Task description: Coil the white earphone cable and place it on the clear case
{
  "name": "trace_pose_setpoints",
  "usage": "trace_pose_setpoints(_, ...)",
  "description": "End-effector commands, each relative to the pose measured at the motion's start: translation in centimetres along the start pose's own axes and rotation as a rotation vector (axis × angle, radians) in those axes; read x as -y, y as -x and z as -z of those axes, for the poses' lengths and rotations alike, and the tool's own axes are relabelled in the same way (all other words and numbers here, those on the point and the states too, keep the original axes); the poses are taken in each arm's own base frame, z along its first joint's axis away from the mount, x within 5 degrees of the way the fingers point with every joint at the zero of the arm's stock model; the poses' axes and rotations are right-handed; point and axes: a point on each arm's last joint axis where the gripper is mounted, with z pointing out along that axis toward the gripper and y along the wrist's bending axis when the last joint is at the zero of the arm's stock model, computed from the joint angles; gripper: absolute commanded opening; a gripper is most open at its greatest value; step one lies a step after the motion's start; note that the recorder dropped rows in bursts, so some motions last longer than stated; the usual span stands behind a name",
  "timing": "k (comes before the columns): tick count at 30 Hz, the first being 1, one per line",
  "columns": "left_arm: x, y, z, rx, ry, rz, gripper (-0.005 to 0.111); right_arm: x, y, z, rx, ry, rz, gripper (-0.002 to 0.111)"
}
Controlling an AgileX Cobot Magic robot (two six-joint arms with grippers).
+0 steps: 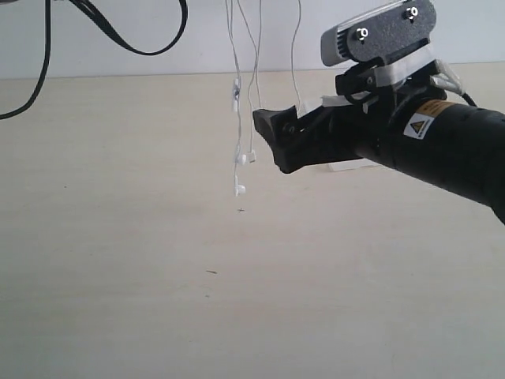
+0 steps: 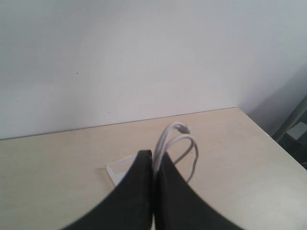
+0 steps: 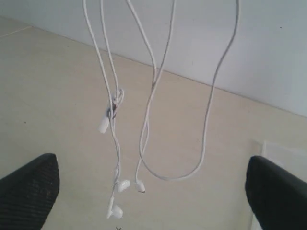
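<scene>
The white earphone cable (image 1: 236,95) hangs in several long strands from above the exterior view's top edge, its two earbuds (image 1: 240,188) dangling just above the table. My left gripper (image 2: 153,155) is shut on a bundle of cable loops (image 2: 184,143) and is out of the exterior view. My right gripper (image 1: 270,128) is open beside the hanging strands, right of them. In the right wrist view its fingers (image 3: 29,191) stand wide apart with the cable (image 3: 115,108) beyond them. The clear case (image 1: 344,166) lies on the table, mostly hidden behind the right arm; it also shows as the case (image 2: 120,170) and the case (image 3: 283,153).
Thick black robot cables (image 1: 118,35) loop across the upper left. A pale wall backs the beige table (image 1: 158,300). The table's edge (image 2: 271,136) runs close by in the left wrist view. A small dark mark (image 1: 211,272) lies on the table.
</scene>
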Motion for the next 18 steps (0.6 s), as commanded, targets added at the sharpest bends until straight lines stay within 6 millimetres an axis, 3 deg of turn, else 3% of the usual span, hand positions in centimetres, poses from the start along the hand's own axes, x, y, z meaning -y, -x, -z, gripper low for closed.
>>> trace_pose_setpoints(1, 0.3, 0.2, 0.1, 0.007, -0.011, 0.004, 0.000, -0.3, 1.4, -0.4, 0.006, 0.022, 0.066, 0.103)
trace_pose_setpoints(12, 0.4, 0.3, 0.1, 0.008, -0.025, 0.015, 0.000, 0.2, 0.2, -3.7, 0.117, -0.066, 0.045, 0.103)
trace_pose_setpoints(18, 0.5, 0.3, 0.1, 0.008, -0.035, 0.015, 0.000, 0.2, -0.1, -4.2, 0.135, -0.063, 0.010, 0.103)
